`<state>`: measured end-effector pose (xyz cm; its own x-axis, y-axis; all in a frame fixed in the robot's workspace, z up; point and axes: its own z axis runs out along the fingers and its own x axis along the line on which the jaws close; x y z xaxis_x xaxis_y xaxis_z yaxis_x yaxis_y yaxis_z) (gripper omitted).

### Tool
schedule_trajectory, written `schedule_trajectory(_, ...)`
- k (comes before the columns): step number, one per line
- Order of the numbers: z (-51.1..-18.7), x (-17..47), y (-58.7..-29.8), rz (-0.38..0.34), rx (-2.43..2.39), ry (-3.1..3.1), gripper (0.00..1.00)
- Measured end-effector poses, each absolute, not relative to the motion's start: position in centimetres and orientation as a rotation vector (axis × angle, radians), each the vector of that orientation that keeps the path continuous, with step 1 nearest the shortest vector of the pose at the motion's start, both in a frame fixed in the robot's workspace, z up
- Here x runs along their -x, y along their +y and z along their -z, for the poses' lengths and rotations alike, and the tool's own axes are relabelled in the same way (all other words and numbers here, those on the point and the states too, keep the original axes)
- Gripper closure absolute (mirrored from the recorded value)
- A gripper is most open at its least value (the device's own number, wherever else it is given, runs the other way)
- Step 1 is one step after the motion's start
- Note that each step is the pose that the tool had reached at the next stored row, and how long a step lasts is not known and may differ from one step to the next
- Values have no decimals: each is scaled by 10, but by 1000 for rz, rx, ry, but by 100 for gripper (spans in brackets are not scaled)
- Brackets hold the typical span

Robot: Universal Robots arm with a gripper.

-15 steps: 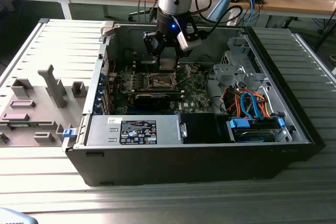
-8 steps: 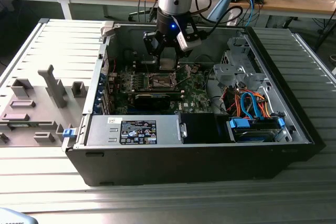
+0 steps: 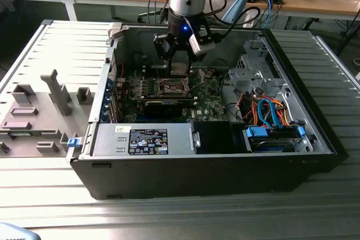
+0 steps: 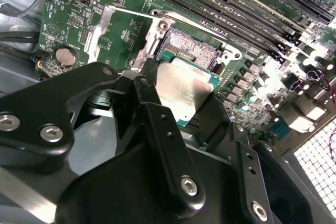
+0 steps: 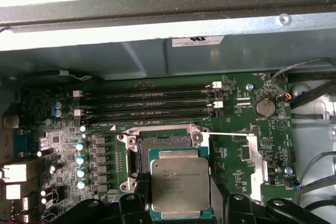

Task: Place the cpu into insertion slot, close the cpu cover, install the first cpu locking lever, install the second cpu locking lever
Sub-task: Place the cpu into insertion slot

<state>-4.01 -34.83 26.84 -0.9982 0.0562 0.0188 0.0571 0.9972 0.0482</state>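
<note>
Silver cpu face-up in tool, beside insertion slot.

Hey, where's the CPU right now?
The gripper holds the cpu just over the green motherboard, beside the open insertion slot, not seated in it. In the exterior view that is near the middle of the open computer case.

The cpu is topped in dull silver-grey and edged in green. The motherboard is coloured green, the insertion slot dark-centred and silver-rimmed.
</note>
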Motion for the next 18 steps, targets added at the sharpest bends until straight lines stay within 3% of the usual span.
schedule_trajectory(18,-268,40,-348,77,127,-3121,45)
